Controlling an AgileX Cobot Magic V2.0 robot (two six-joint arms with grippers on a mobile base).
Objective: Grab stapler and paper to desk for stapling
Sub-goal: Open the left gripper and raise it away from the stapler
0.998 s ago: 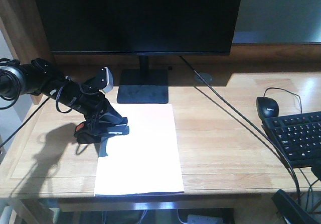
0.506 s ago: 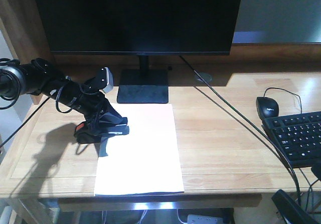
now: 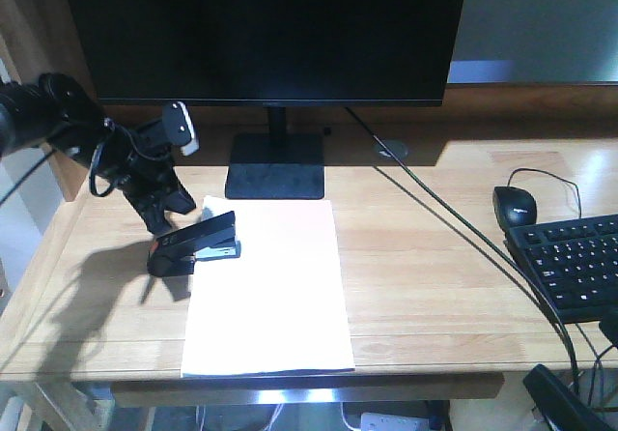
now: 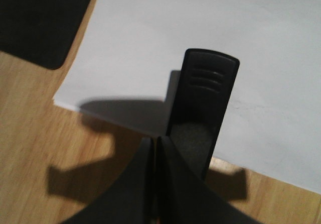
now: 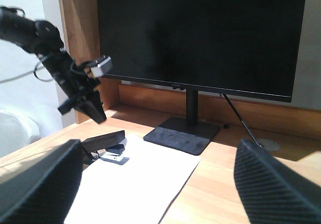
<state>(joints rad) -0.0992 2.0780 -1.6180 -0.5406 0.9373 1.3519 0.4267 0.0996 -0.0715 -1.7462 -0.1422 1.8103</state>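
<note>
Stapling step apparently done or near done: stapler point(image 3: 193, 244) resting free on top-left corner of paper point(image 3: 275, 296), just below and ahead of left gripper point(image 3: 169, 202). Left gripper lifted clear, fingers pressed together in wrist view, clenched on nothing. Right gripper point(image 5: 150, 184) wide apart, released, empty, well away to the right of the work. Both task things on table point(image 3: 435, 286). Judgement: remaining move probably retreat of left arm, or another press on stapler top if staple not driven; cannot tell whether staple is in.

Stapler: small, black, hard plastic, ribbed nose, orange-red patch at rear, silver strip in mouth, slightly agape. Paper: white, thin, flat, matte, left edge under stapler. Table: light jointed wood planks, smooth, groove near edge. Black monitor point(image 3: 270, 25) on flat base beyond gripper.
</note>
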